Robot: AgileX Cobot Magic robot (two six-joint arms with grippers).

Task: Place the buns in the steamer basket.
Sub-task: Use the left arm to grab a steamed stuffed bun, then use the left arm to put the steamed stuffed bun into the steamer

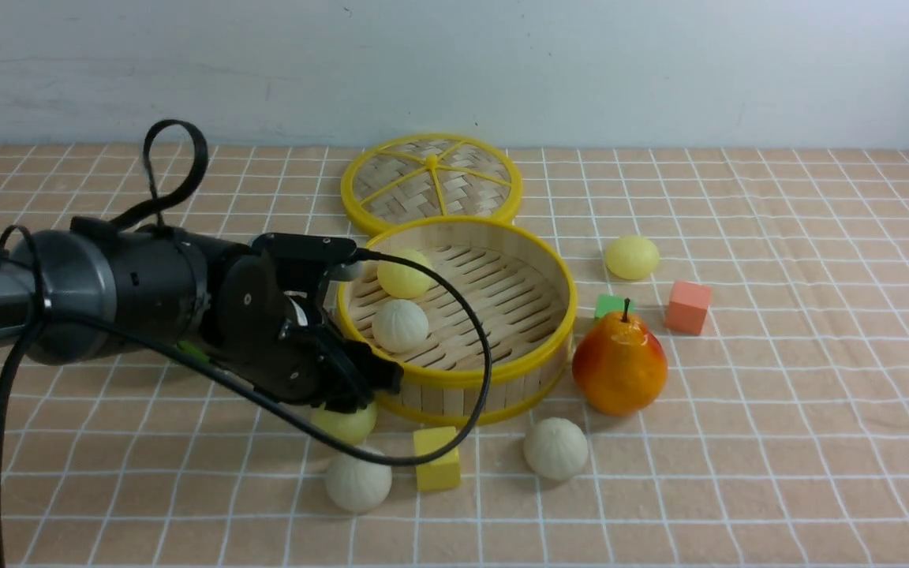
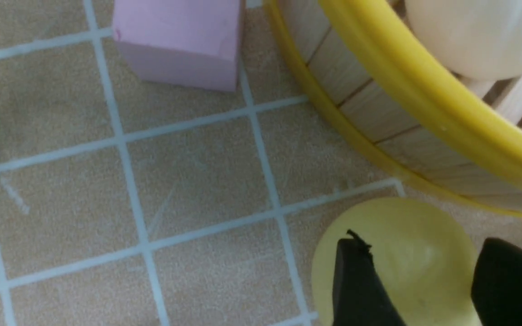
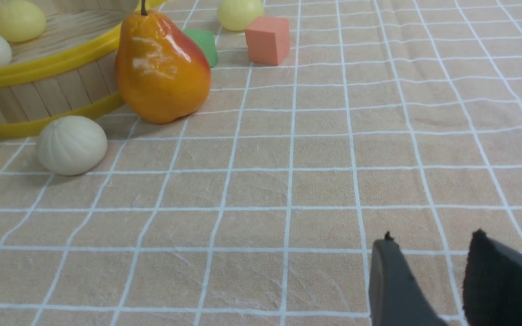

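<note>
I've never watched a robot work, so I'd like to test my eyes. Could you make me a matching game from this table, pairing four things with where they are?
Things:
1. orange-red pear
2. flat woven lid with yellow spokes
3. salmon-pink cube
4. left gripper

Places:
A. behind the round bamboo steamer basket
B. over a smooth pale yellow bun, by the basket's front left
C. right beside the basket's right wall
D. to the right of the small green cube

Pairs: 1-C, 2-A, 3-D, 4-B.
</note>
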